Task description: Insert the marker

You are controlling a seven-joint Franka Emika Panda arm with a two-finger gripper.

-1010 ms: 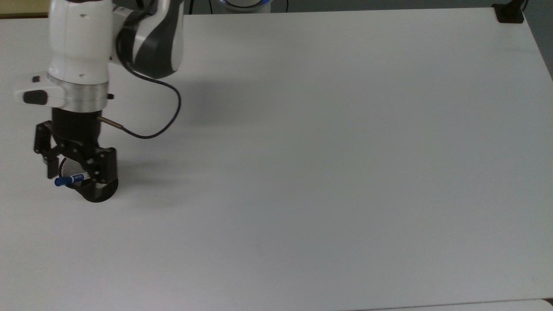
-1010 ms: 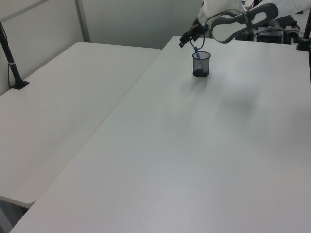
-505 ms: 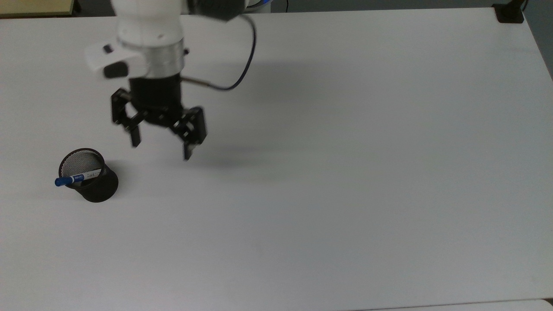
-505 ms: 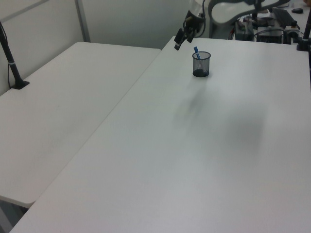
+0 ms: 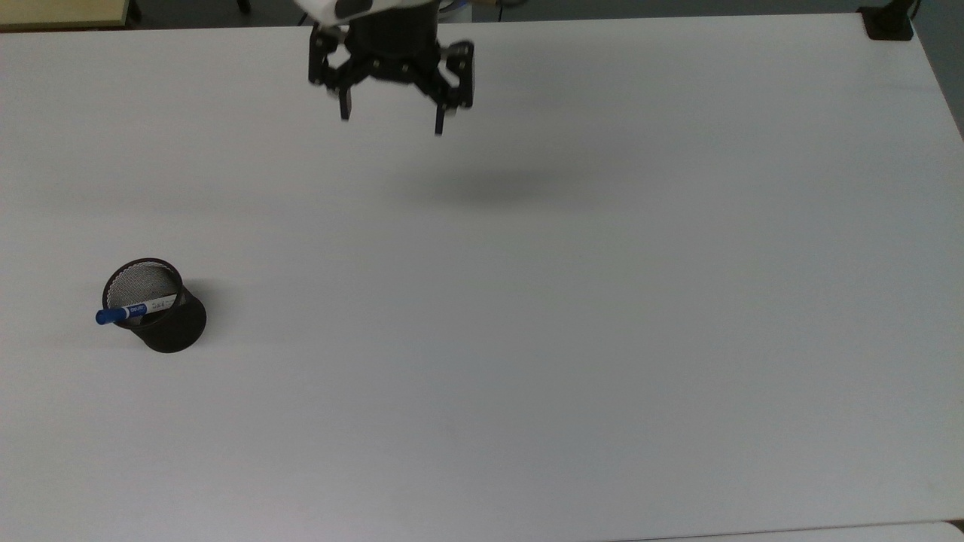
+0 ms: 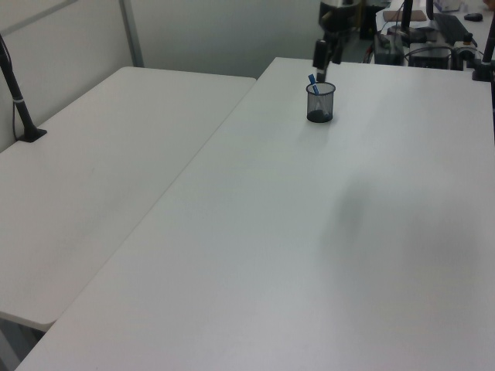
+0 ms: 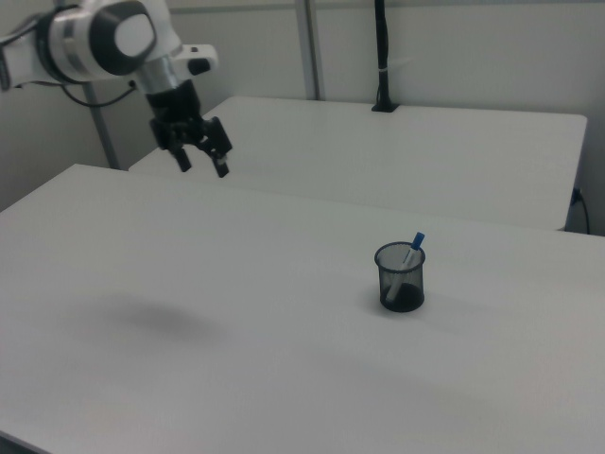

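Marker (image 5: 138, 309): white barrel, blue cap, blue label band. Cup (image 5: 161, 316): black mesh, see-through weave. Gripper (image 5: 392, 120): black. Arm (image 7: 104, 43): white with grey joints. Table (image 5: 572, 316): plain white.

The gripper (image 5: 392, 120) is no longer over the black mesh cup (image 5: 160, 324). One second ago it hung directly above the cup in the top view, with its jaws around the marker (image 5: 137, 309). Now it is well apart from the cup, up toward 1 o'clock from it, above the far edge of the counter (image 5: 572, 316). Its jaws stand wide apart and hold nothing. Its shadow on the counter moves along with it.
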